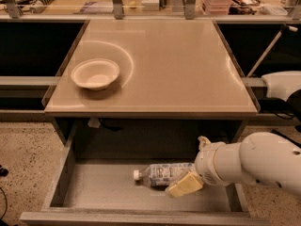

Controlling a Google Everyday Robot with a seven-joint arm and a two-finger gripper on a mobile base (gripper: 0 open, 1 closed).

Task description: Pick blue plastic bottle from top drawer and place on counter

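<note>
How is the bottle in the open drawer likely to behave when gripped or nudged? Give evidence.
The blue plastic bottle lies on its side in the top drawer, so a nudge would probably roll it. Its clear body looks light and may dent. The gripper is at its base end; smooth plastic might slip.

Gripper (184, 185) in top drawer (102, 195) at blue plastic bottle (159, 173) lying on side; bowl (95, 73) on counter (178, 65)

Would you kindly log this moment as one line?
gripper: inside top drawer, at blue plastic bottle | bottle: lying sideways | counter: holds bowl
</note>
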